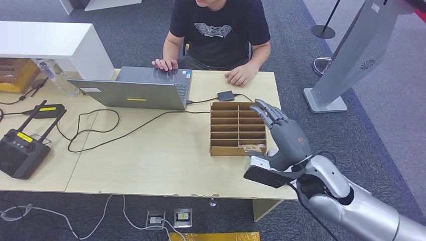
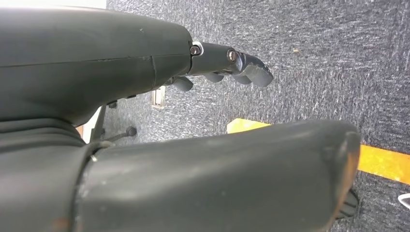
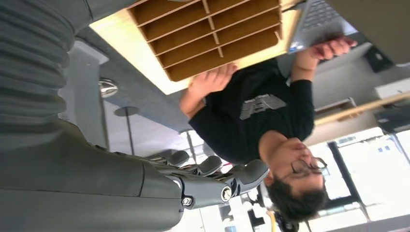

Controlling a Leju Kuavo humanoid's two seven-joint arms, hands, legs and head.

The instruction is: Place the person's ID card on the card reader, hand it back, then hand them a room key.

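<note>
Wooden card rack [image 1: 238, 128] — right hand [image 1: 284, 134] hovers, fingers spread.

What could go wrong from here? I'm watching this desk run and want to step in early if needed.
The right hand hovers, fingers spread and holding nothing, at the edge of the wooden slotted tray; reaching down it might knock or shove the tray. The black cable and the small black box lie just beyond the tray, so a sweep could snag them. The person's hand rests close by, and a forward reach might bump it.
</note>
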